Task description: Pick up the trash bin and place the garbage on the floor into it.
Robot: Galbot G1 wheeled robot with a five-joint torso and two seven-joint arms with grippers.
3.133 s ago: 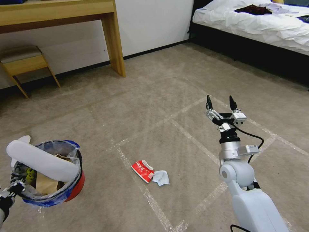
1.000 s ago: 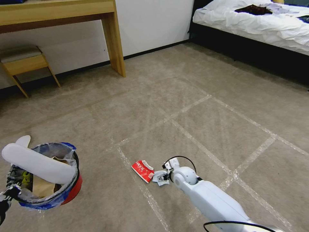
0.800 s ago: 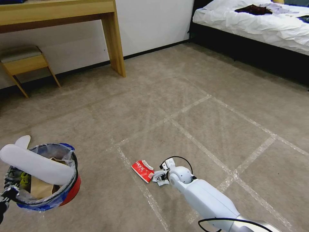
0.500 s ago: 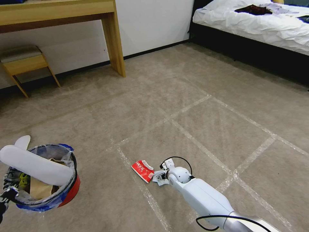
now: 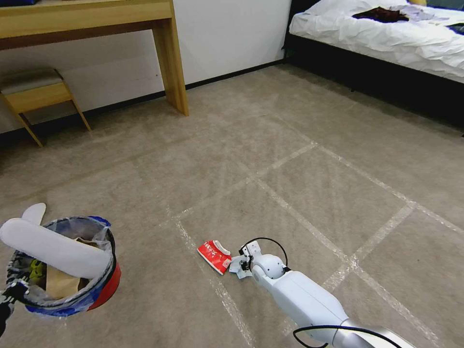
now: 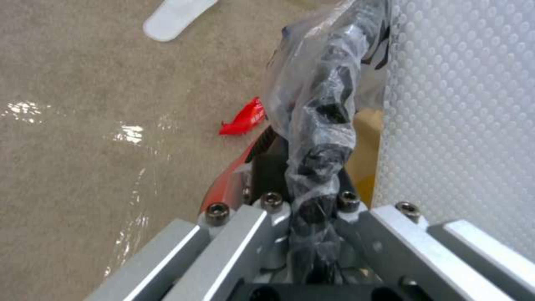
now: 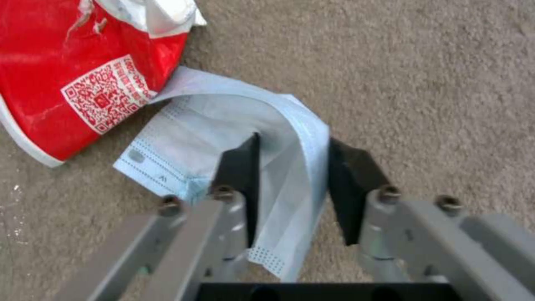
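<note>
My right tool [image 7: 290, 167] straddles the folded light-blue paper mask [image 7: 223, 138] on the beige carpet [image 5: 299, 145], fingers apart, beside the crumpled red wrapper [image 7: 72, 75]. My left tool [image 6: 304, 209] clamps the red bag-lined bin's [image 5: 104, 285] rim; the bin's base is hidden.

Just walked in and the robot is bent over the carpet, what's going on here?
It is clearing litter. The left claw holds the red trash bin by its bagged rim, with a white slipper lying across the top. The right claw is down on the floor, its fingers straddling a light-blue scrap but not yet shut on it. A red wrapper lies beside the scrap.
</note>
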